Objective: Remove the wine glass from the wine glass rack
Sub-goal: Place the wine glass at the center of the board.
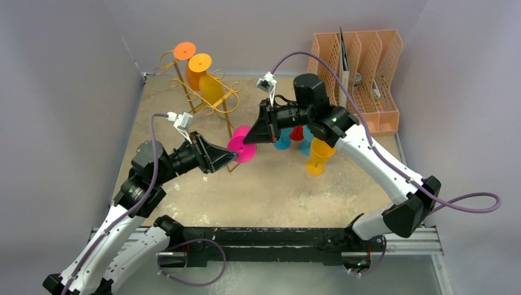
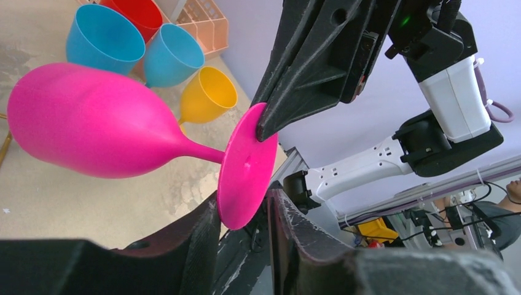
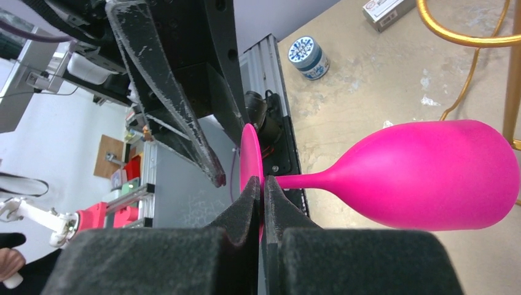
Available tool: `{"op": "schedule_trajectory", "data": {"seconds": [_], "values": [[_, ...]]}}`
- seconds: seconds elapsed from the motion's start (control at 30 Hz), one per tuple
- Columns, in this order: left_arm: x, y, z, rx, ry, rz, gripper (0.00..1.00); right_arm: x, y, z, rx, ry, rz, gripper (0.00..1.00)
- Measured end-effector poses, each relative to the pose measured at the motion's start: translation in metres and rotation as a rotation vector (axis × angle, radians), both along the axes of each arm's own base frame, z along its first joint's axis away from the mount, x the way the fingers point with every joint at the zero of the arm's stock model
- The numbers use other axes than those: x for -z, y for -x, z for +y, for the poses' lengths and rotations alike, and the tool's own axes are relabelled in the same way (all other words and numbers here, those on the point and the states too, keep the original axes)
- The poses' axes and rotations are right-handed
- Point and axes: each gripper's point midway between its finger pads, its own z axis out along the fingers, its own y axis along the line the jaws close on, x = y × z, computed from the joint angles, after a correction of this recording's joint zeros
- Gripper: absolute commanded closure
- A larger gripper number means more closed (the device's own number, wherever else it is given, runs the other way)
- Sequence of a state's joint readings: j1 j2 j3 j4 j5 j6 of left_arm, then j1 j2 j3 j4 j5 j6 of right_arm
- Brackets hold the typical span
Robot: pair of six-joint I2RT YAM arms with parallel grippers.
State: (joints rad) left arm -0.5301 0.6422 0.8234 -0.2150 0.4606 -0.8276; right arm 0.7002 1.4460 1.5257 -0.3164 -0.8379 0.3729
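Observation:
A pink wine glass [image 1: 246, 147] [image 2: 92, 123] [image 3: 430, 178] hangs sideways in the air between both arms, off the gold wine glass rack [image 1: 203, 98]. My right gripper [image 1: 250, 139] [image 3: 263, 181] is shut on the upper rim of its round foot. From below, my left gripper [image 1: 232, 160] [image 2: 242, 196] straddles the lower rim of the same foot; its jaws are narrowed, but a gap shows on one side. An orange glass [image 1: 198, 64] and a yellow one [image 1: 212, 89] hang upside down on the rack.
Blue [image 1: 282, 142], red [image 1: 297, 133] and yellow [image 1: 319, 157] glasses stand grouped under the right arm. A peach lattice organiser [image 1: 362, 67] fills the back right corner. A small round tin [image 3: 310, 56] and a little box [image 3: 384, 9] lie on the table near the rack's foot.

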Motion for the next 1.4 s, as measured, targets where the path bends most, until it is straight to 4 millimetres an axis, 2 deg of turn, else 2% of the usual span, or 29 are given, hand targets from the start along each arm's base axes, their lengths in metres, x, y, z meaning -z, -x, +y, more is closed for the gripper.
{"op": "schedule_trajectory", "data": {"seconds": [0.07,0.17,0.3,0.33,0.43,0.53,0.67,0.8,0.93,1.03,1.07,1.13,1.2,1.27,1.4], "values": [[0.001,0.0,-0.001,0.006,-0.001,0.002,0.75,-0.001,0.002,0.0,-0.014,-0.004,0.004,1.0],[0.0,-0.001,-0.002,0.01,0.003,-0.004,0.87,-0.002,0.006,0.0,-0.034,-0.011,0.007,1.0],[-0.001,-0.001,-0.002,0.012,0.005,-0.006,0.96,-0.005,0.008,0.0,-0.051,-0.026,0.0,1.0],[-0.001,-0.001,-0.002,0.012,0.005,-0.006,0.99,-0.005,0.008,0.0,-0.053,-0.027,0.0,0.97],[-0.003,0.0,-0.003,0.016,0.01,-0.012,1.0,-0.007,0.01,0.0,-0.065,-0.033,-0.001,0.91],[-0.004,0.002,-0.002,0.019,0.014,-0.021,1.0,-0.007,0.01,0.0,-0.069,-0.033,-0.001,0.81],[0.002,0.002,-0.003,0.024,0.008,-0.012,1.0,-0.002,0.011,0.0,-0.078,-0.021,0.006,0.78],[0.004,0.003,-0.004,0.035,0.005,-0.008,1.0,0.005,0.014,0.0,-0.106,-0.009,0.025,0.86],[0.004,0.005,-0.005,0.05,0.005,-0.007,1.0,0.008,0.018,-0.001,-0.127,-0.001,0.041,1.0],[0.004,0.007,-0.006,0.065,0.004,-0.006,1.0,0.007,0.021,-0.002,-0.146,-0.007,0.045,1.0],[0.005,0.008,-0.007,0.068,0.004,-0.005,0.97,0.007,0.021,-0.002,-0.148,-0.007,0.045,1.0],[0.005,0.007,-0.007,0.068,0.004,-0.003,0.68,0.007,0.021,-0.002,-0.147,-0.008,0.044,1.0],[0.006,0.006,-0.007,0.068,-0.002,-0.008,0.5,0.007,0.02,-0.002,-0.141,-0.007,0.042,1.0],[0.009,0.006,-0.007,0.069,-0.011,0.001,0.42,0.011,0.016,-0.001,-0.116,0.002,0.038,1.0],[0.019,0.007,-0.007,0.071,-0.038,0.027,0.4,0.027,0.007,-0.004,-0.026,0.024,0.028,1.0]]}}
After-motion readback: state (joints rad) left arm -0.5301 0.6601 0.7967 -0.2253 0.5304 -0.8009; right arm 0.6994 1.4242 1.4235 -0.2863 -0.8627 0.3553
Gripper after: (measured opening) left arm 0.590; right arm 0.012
